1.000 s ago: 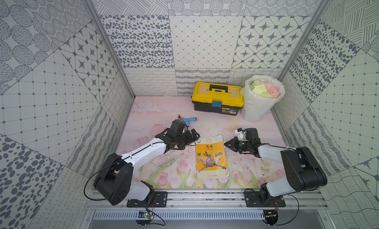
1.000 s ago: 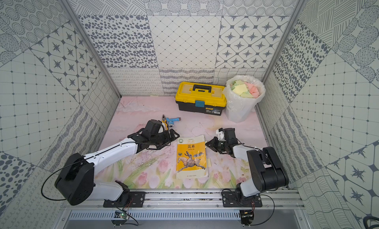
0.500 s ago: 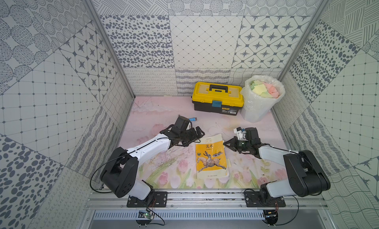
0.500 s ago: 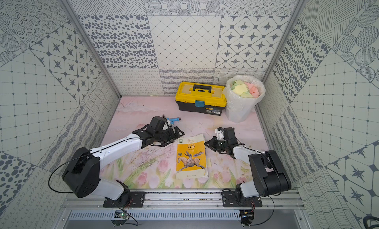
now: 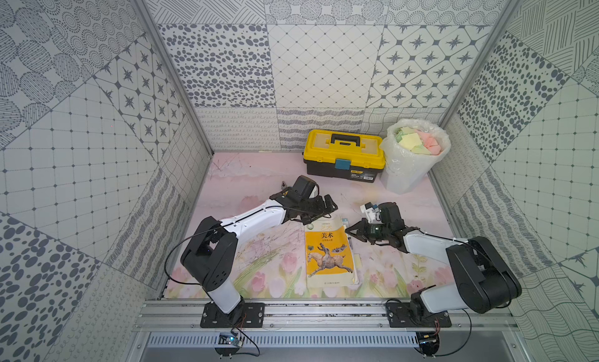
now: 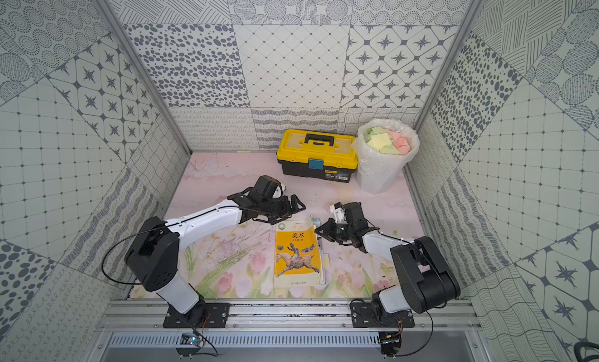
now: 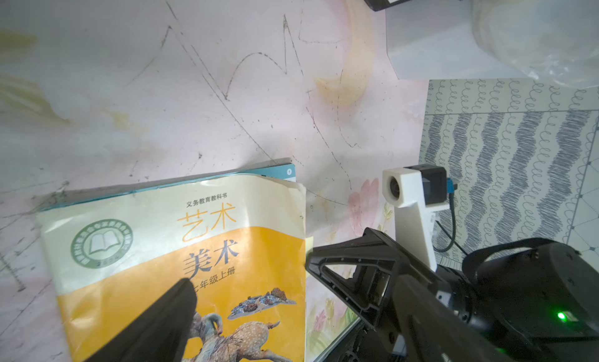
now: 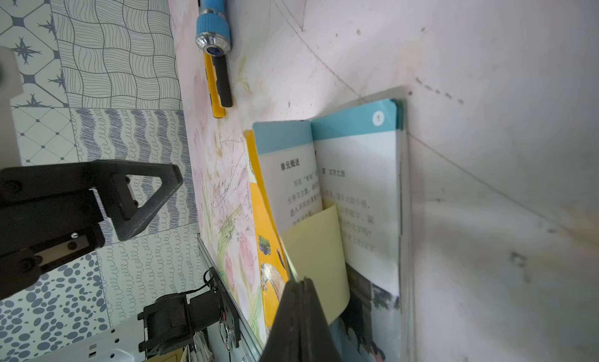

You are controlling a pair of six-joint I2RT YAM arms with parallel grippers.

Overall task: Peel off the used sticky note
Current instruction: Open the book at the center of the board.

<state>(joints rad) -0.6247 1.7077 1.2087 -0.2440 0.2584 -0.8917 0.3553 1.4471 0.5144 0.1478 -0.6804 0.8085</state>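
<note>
Clamped right gripper (image 8: 301, 283) on yellow sticky note (image 8: 314, 247); held left gripper (image 5: 326, 212) wide open over art textbook (image 5: 329, 256); saw note-filled bin (image 5: 409, 174).

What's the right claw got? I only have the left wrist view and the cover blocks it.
Observer: The right wrist view shows the right claw shut on the yellow sticky note.
Operator: Note free?
Observer: No. It is still stuck to a page of the book.
Operator: Drop-off?
Observer: In both top views a bagged bin beside the toolbox holds discarded notes.
</note>
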